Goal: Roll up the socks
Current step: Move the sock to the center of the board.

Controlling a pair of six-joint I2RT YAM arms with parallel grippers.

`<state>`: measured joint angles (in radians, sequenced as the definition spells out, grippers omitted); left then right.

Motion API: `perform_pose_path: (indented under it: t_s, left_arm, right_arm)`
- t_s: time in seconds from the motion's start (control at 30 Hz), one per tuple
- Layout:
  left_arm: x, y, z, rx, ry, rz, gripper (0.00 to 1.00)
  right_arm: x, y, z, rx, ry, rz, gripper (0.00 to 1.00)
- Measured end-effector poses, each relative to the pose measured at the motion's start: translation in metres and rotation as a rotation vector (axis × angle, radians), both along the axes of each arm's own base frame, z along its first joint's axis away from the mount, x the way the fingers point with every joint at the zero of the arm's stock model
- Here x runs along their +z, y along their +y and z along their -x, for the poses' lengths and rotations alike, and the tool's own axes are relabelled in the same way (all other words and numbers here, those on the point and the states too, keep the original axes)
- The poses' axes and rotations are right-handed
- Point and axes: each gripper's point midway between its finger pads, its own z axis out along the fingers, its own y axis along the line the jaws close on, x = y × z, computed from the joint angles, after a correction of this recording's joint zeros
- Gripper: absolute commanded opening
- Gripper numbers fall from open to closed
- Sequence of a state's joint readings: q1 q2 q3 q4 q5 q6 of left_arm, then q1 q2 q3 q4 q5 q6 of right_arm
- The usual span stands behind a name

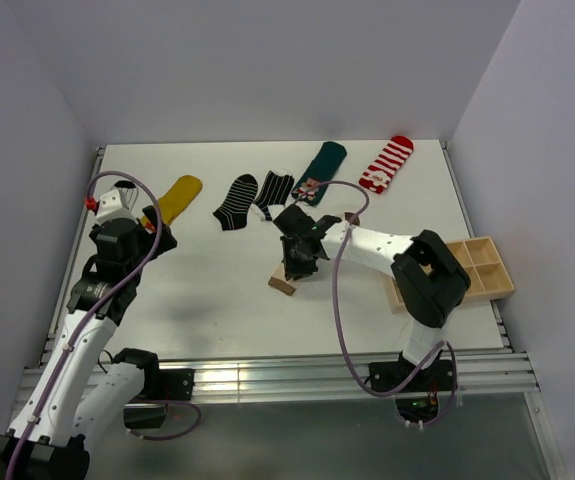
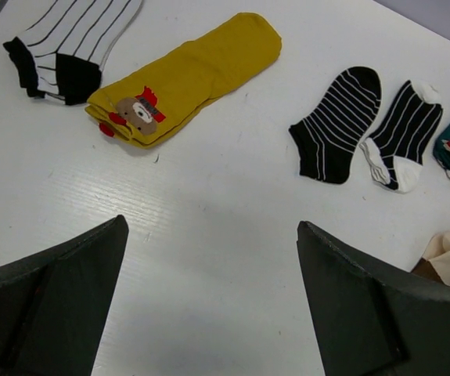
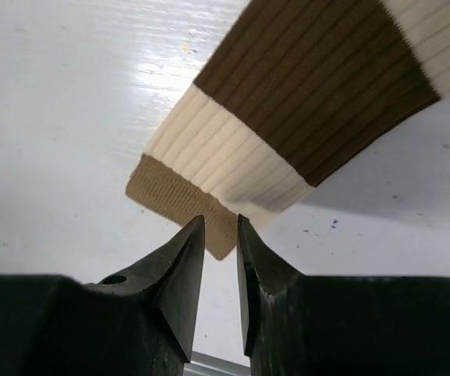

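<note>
The cream sock with brown bands and a tan ribbed cuff [image 3: 303, 102] lies near the middle of the white table [image 1: 217, 290], apart from the row of other socks along the far edge, presumably because it is the one being worked on. The right gripper [image 3: 221, 227] sits low at its cuff end. Its jaws are drawn almost together with the tan corner just below the tips, so it seems to be about to pinch the fabric. Taking the cuff edge makes sense as the starting point for a roll.

The left gripper [image 2: 210, 235] hangs over bare table with its jaws spread wide and nothing between them, likely waiting to steady the sock or fetch the next one. Ahead of it lie a mustard-yellow sock with a bear motif [image 2: 185, 78] and a black sock with thin white stripes [image 2: 338, 121], both flat and unrolled. A wooden compartment tray [image 1: 482, 265] stands at the right edge, perhaps for the finished rolls.
</note>
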<state>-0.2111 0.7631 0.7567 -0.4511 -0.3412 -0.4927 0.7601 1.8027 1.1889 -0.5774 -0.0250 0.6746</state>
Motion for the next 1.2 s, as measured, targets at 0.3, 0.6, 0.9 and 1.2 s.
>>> perform_pose_path:
  t_s: [0.3,0.6,0.9,1.2]
  left_arm:
    - [0.015,-0.006,0.002,-0.046,-0.059,0.015,0.94]
    - [0.02,-0.007,0.006,-0.07,-0.106,0.015,0.94]
    - [0.008,-0.007,0.001,-0.07,-0.057,0.005,0.94]
    - [0.003,-0.005,0.0,-0.057,-0.038,-0.005,0.94]
  right_arm:
    - [0.034,0.0,-0.024,0.118,-0.216,-0.034,0.28]
    - [-0.017,0.014,-0.013,0.228,-0.16,0.008,0.28]
    - [-0.012,0.083,-0.019,0.356,-0.206,-0.063,0.32]
    - [-0.003,0.084,-0.01,0.5,-0.322,-0.005,0.5]
